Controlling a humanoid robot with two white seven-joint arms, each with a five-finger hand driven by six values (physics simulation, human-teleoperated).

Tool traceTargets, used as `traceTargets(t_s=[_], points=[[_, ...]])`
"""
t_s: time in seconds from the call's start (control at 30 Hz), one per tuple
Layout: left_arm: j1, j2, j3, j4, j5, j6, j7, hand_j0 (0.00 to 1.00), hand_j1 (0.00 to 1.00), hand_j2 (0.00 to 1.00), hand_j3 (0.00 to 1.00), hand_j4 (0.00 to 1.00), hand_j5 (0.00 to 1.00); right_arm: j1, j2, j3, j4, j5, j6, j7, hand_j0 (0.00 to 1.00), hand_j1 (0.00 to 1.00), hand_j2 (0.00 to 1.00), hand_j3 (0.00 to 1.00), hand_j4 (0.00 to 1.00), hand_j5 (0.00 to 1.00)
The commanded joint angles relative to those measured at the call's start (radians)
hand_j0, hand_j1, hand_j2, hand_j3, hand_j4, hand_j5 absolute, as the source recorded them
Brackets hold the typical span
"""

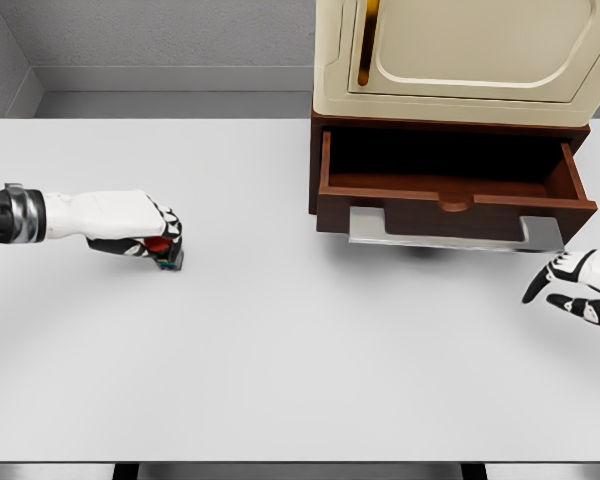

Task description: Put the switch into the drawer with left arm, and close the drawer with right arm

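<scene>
The switch [167, 254] is a small dark object with a red part, lying on the white table at the left. My left hand [158, 240] has its fingers curled around it, and most of the switch is hidden under them. The brown drawer [450, 205] stands pulled open at the upper right, its inside dark and bare as far as I can see. My right hand [577, 287] hovers at the right edge, just below the drawer's right front corner, with fingers relaxed and holding nothing.
A cream cabinet [460, 55] with a door sits on top of the drawer unit. A grey bar handle is fixed to the drawer front. The white table [300, 380] stretches wide between the two hands.
</scene>
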Motion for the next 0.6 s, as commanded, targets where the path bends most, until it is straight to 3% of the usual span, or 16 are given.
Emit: traceTargets(t_s=[0.0, 0.07, 0.37, 0.57], points=[[-0.003, 0.002, 0.001, -0.027, 0.01, 0.002, 0.004, 0.39, 0.39, 0.39, 0.39, 0.39, 0.39, 0.0, -0.002, -0.003, 0.0, -0.025, 0.003, 0.0, 0.49, 0.49, 0.49, 0.49, 0.49, 0.49], [-0.023, 0.008, 0.004, -0.096, 0.013, 0.002, 0.012, 0.39, 0.39, 0.39, 0.39, 0.39, 0.39, 0.002, -0.003, -0.003, 0.0, -0.025, 0.003, 0.0, 0.49, 0.49, 0.49, 0.49, 0.49, 0.49], [-0.1, -0.006, 0.003, -0.099, 0.134, 0.002, 0.012, 0.39, 0.39, 0.39, 0.39, 0.39, 0.39, 0.009, -0.003, -0.003, 0.0, -0.025, 0.003, 0.0, 0.49, 0.49, 0.49, 0.49, 0.49, 0.49], [-0.149, -0.104, 0.004, -0.096, 0.157, 0.002, 0.012, 0.35, 0.35, 0.35, 0.35, 0.35, 0.35, 0.015, -0.003, -0.003, 0.0, -0.025, 0.003, 0.0, 0.49, 0.49, 0.49, 0.49, 0.49, 0.49]])
